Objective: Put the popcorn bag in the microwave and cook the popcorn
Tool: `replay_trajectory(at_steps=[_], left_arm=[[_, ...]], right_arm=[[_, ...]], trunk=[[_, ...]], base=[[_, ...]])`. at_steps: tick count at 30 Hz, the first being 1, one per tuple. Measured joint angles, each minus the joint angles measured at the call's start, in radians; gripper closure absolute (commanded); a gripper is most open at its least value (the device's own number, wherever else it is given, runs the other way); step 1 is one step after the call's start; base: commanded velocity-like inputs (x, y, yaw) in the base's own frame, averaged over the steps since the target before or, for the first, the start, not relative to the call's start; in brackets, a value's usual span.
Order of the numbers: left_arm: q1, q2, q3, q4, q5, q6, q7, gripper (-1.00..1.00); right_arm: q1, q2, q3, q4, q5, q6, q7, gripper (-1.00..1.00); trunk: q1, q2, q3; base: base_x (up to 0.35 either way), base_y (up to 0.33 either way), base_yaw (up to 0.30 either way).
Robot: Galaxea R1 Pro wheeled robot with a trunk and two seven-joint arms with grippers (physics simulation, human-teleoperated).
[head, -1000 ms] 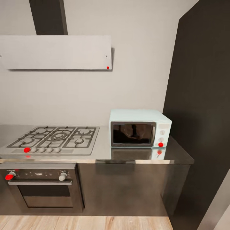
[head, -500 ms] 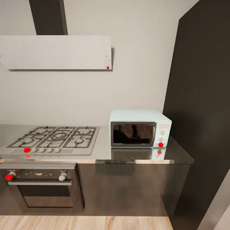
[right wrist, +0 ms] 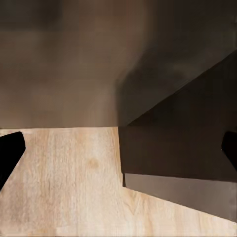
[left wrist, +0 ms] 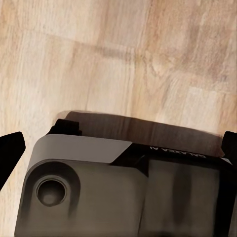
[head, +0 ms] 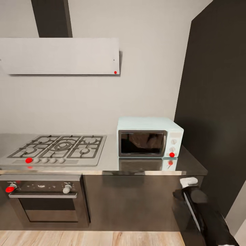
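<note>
Change: the right arm (head: 205, 212) has come up into the head view's lower right, below the surface (head: 109, 163) edge; nothing else has shifted.
Meaning: likely the start of a reach; no grasp made yet.
Right claw: its dark fingertips (right wrist: 10, 150) sit wide apart at the wrist view's edges, nothing between them.
Left claw: fingertips (left wrist: 11, 148) equally spread, empty, over the wooden floor (left wrist: 123, 54).
Microwave (head: 149, 137): door closed, up and ahead of the right claw.
Popcorn bag: unseen here.
Writing: faint lettering on the robot base (left wrist: 123, 187), reading "GALAXEA AI" upside down.

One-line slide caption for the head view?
Closed microwave on countertop beside hob; right arm rising.
</note>
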Motion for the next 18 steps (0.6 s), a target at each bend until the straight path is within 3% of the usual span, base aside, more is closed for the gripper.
replay_trajectory(at_steps=[4, 6, 9, 13, 18], left_arm=[[0.0, 0.0, 0.0, 0.0, 0.0, 0.0, 0.0, -1.0], [0.0, 0.0, 0.0, 0.0, -0.001, 0.0, 0.0, -1.0], [0.0, 0.0, 0.0, 0.0, -0.001, 0.0, 0.0, -1.0], [0.0, 0.0, 0.0, 0.0, -0.003, 0.0, 0.0, -1.0], [0.0, -0.001, -0.001, 0.0, -0.004, 0.0, 0.0, -1.0]], right_arm=[[-0.22, 0.0, -0.006, -0.011, 0.001, 0.067, -0.007, -1.0], [-0.302, 0.0, -0.038, -0.019, 0.003, 0.067, -0.008, -1.0], [-0.339, 0.01, -0.084, -0.06, 0.001, 0.047, -0.009, -1.0], [-0.347, 0.026, -0.097, -0.052, -0.005, -0.099, -0.009, -1.0], [-0.348, 0.034, -0.099, -0.024, -0.005, -0.143, -0.006, -1.0]], trunk=[[0.0, 0.0, 0.0], [0.0, 0.0, 0.0], [0.0, 0.0, 0.0], [0.0, 0.0, 0.0], [0.0, 0.0, 0.0]], base=[[0.0, 0.0, 0.0], [0.0, 0.0, 0.0], [0.0, 0.0, 0.0], [0.0, 0.0, 0.0], [0.0, 0.0, 0.0]])
